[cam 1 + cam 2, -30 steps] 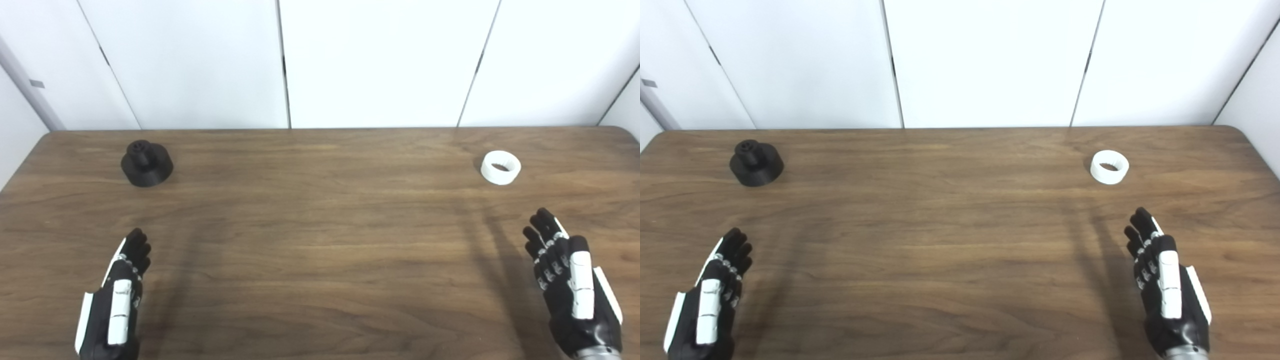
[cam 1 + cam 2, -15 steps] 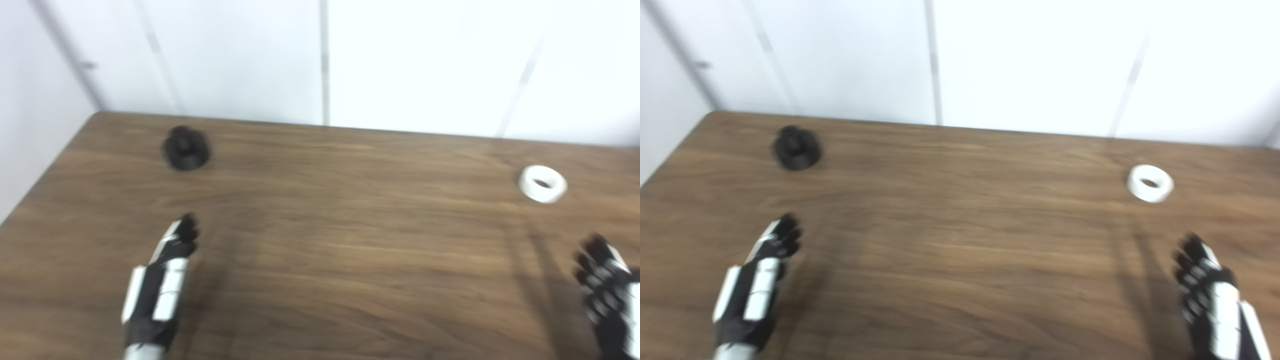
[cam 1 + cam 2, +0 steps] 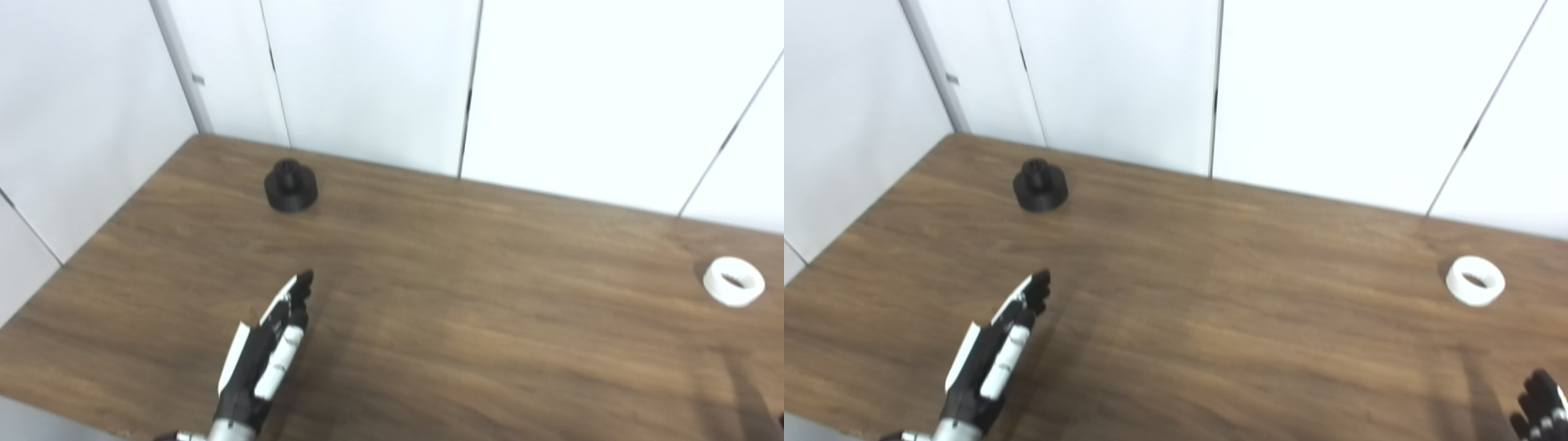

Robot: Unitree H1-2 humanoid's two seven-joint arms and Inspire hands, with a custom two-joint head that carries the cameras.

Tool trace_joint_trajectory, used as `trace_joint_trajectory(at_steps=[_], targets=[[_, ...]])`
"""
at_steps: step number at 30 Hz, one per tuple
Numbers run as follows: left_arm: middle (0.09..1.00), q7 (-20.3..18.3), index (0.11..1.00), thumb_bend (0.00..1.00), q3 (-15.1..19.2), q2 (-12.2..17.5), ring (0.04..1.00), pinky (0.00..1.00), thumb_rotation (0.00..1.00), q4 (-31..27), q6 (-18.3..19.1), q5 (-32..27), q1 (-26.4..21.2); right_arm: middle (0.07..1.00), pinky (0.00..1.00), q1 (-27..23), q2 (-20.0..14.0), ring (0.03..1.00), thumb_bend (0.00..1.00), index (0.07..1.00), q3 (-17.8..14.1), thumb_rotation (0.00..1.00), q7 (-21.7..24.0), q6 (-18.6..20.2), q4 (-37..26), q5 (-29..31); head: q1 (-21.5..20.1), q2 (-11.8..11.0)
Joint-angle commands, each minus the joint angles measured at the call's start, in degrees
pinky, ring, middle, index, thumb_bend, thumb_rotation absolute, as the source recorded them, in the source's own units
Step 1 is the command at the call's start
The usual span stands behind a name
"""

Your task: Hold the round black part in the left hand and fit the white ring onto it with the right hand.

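Left hand [image 3: 263, 352], empty, fingers extended and held close together in a flat, edge-on pose, reaches up from the near edge of the wooden table [image 3: 465, 275]. It points roughly toward the round black part [image 3: 290, 187], which stands upright near the far left corner, its narrower hub uppermost and its wider base on the table. Hand and part are well apart, so no grasp has begun. The upright stance leaves the hub exposed, which would suit a grasp around the base with the hub left free for the ring.

Right hand [image 3: 1541, 407] appears only as dark fingertips at the lower right corner of the right eye view; it is open, and nothing is seen in it. The white ring [image 3: 733, 281] lies flat on the table at the far right, its bore facing up, well apart from both hands and from the black part.

Judged stage: the opening approach, with the left hand leading. Neither object is held, and the fitting step is not yet possible.
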Motion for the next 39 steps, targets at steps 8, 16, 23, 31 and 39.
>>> trace_joint_trajectory(at_steps=[8,16,23,31,39], targets=[[0.942,2.22,0.923,0.56,-1.61,-3.20,0.944,0.93,0.86,1.15,-4.05,2.39,0.88,0.969,1.00,-0.41,-0.78,0.991,0.55,0.936,-0.75,1.00,0.65,-4.57,0.85,-0.20,0.66,-3.08],[0.940,2.83,0.915,0.56,-2.10,-3.26,0.938,0.92,0.86,1.29,-4.18,3.19,1.39,0.968,1.00,-0.27,-1.26,0.990,0.55,0.937,-0.99,1.00,1.56,-6.09,2.54,0.60,0.97,-3.96],[0.951,3.04,0.927,0.55,-2.52,-2.66,0.951,0.94,0.88,2.20,-5.07,3.14,1.47,0.968,1.00,-0.33,-0.88,0.989,0.56,0.934,-0.99,1.00,1.38,-6.47,3.13,0.32,0.25,-4.60],[0.946,3.91,0.927,0.58,-1.65,-2.39,0.948,0.95,0.81,2.88,-5.27,3.69,1.49,0.978,1.00,-0.26,-0.58,0.999,0.57,0.939,-0.86,1.00,1.23,-6.16,2.97,-0.27,-0.44,-4.19],[0.942,6.40,0.935,0.64,0.79,-2.23,0.924,0.88,0.57,-1.28,-2.39,8.27,0.60,0.982,1.00,-0.31,-0.14,1.000,0.56,0.948,-0.64,1.00,1.04,-5.87,2.71,-0.41,-1.51,-4.27]])
